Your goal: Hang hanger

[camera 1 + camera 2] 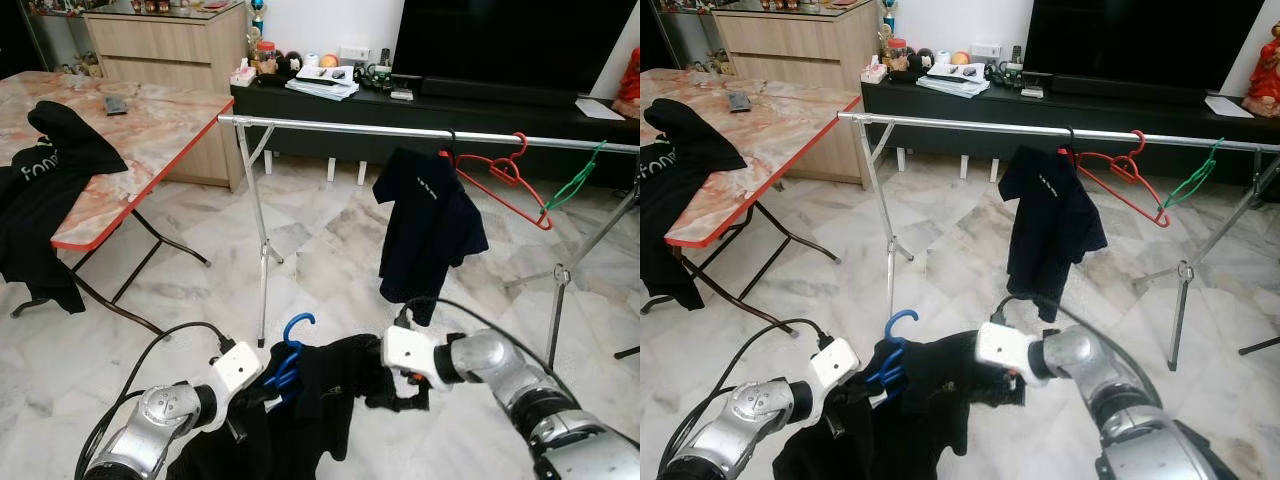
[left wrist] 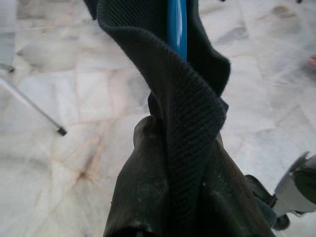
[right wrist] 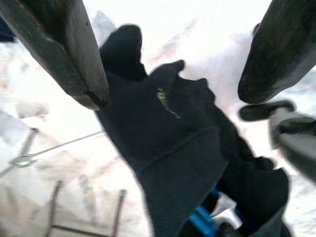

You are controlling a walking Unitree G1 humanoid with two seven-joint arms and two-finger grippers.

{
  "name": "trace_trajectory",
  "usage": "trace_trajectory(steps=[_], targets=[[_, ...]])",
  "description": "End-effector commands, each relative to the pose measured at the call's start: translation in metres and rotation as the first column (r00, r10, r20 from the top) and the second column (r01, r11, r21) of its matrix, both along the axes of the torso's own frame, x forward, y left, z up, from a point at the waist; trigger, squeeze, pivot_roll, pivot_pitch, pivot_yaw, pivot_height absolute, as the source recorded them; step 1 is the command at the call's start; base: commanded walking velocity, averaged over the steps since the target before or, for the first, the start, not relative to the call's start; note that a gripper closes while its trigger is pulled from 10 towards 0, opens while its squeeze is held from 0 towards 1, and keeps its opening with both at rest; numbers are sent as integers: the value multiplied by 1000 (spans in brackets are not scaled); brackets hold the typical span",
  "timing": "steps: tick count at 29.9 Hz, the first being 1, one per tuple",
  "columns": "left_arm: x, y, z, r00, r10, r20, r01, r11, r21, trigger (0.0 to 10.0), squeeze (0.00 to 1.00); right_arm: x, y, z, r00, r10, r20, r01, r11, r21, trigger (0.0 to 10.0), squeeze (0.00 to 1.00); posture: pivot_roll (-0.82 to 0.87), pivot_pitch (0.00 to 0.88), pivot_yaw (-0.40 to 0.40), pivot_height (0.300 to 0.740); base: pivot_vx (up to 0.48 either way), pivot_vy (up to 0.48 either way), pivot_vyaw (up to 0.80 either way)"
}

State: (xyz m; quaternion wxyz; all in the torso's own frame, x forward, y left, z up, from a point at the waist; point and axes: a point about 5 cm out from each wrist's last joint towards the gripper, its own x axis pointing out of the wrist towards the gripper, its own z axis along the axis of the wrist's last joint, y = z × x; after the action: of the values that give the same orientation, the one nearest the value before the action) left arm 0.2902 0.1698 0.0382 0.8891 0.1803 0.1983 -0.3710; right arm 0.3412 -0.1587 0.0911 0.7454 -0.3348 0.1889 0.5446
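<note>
Gripping the blue hanger (image 1: 291,357) and the dark collar wrapped round it, the left gripper (image 1: 258,392) has its jaws closed on the hanger, low in front of the robot; the left wrist view shows the blue bar (image 2: 176,27) rising out of a ribbed fold of the black shirt (image 1: 320,400) right at the jaws. The hanger's hook stands upright above the shirt, well below the rail and not on it. The right gripper (image 1: 412,398) is at the shirt's other side, and in the right wrist view its jaws stand spread wide with the dark cloth (image 3: 168,148) seen between them but not pinched. The shirt droops between the two grippers above the pale marble floor (image 1: 330,240). Beyond them a long silver clothes rail (image 1: 400,130) on folding legs crosses the room. On it hang a dark navy shirt (image 1: 425,230), a red hanger (image 1: 500,180) just beside it and a green hanger (image 1: 575,180) farther along toward the robot's right. On the robot's left stands a folding desk (image 1: 150,130) with a marbled top and red edge; another black garment (image 1: 40,190) lies draped over its near corner. Behind the rail, a low black cabinet (image 1: 450,110) carries small items and a large dark television (image 1: 510,40), with a wooden sideboard (image 1: 170,40) next to it.
</note>
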Motion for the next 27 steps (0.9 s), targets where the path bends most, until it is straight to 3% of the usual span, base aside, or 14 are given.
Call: trace_trajectory(steps=[1, 2, 3, 4, 6, 9, 10, 11, 15, 17, 20, 21, 25, 27], targets=[[8, 1, 8, 997, 39, 68, -39, 999, -3, 0, 0, 11, -2, 15, 994, -75, 77, 72, 996, 49, 10000, 992, 87, 14, -59, 740, 0, 0, 0], [9, 3, 7, 995, 66, 79, -66, 998, -1, 0, 0, 15, -5, 20, 985, -138, 106, 130, 988, 80, 10000, 361, 87, 14, -59, 740, 0, 0, 0], [10, 4, 7, 993, 83, 87, -83, 997, 1, 0, 0, 18, -6, 22, 976, -181, 123, 169, 980, 101, 10000, 361, 85, 16, -63, 740, 0, 0, 0], [11, 9, 6, 985, 131, 110, -133, 991, 8, 0, 0, 28, -13, 31, 918, -362, 160, 326, 921, 215, 10000, 0, 81, 16, -62, 740, 0, 0, 0], [12, 11, 6, 979, 163, 119, -165, 986, 7, 0, 0, 31, -17, 34, 878, -448, 167, 397, 878, 267, 10000, 0, 78, 17, -61, 740, 0, 0, 0], [14, 17, 6, 944, 285, 167, -284, 958, -33, 6902, 0, 26, -30, 12, 694, -719, 20, 648, 637, 417, 10000, 0, 76, 23, -58, 740, 0, 0, 0], [14, 17, 6, 944, 285, 167, -284, 958, -33, 6902, 0, 26, -30, 12, 694, -719, 20, 648, 637, 417, 10000, 0, 76, 23, -58, 740, 0, 0, 0], [13, 17, 6, 938, 301, 169, -296, 954, -54, 10000, 0, 20, -32, -1, 646, -762, -36, 702, 575, 420, 10000, 0, 77, 25, -57, 740, 0, 0, 0], [11, 18, 6, 915, 354, 195, -342, 935, -92, 10000, 0, -9, -28, -49, 527, -828, -193, 825, 443, 350, 10000, 0, 72, 24, -47, 740, 0, 0, 0], [10, 19, 6, 890, 406, 206, -385, 913, -133, 10000, 0, -30, -25, -79, 384, -874, -297, 911, 307, 276, 10000, 0, 66, 21, -39, 740, 0, 0, 0], [9, 22, 8, 864, 448, 229, -420, 893, -164, 10000, 0, -49, -21, -99, 293, -891, -348, 950, 232, 207, 10000, 0, 64, 22, -31, 740, 0, 0, 0], [9, 22, 8, 864, 448, 229, -420, 893, -164, 10000, 0, -49, -21, -99, 293, -891, -348, 950, 232, 207, 10000, 0, 64, 22, -31, 740, 0, 0, 0], [5, 31, 13, 816, 529, 232, -475, 843, -251, 10000, 0, -83, -24, -130, 85, -895, -438, 996, 58, 74, 10000, 0, 63, 26, -29, 740, 0, 0, 0], [1, 38, 14, 785, 575, 230, -510, 811, -286, 10000, 0, -96, -27, -140, 19, -897, -442, 1000, 8, 27, 10000, 0, 63, 21, -27, 740, 0, 0, 0]])
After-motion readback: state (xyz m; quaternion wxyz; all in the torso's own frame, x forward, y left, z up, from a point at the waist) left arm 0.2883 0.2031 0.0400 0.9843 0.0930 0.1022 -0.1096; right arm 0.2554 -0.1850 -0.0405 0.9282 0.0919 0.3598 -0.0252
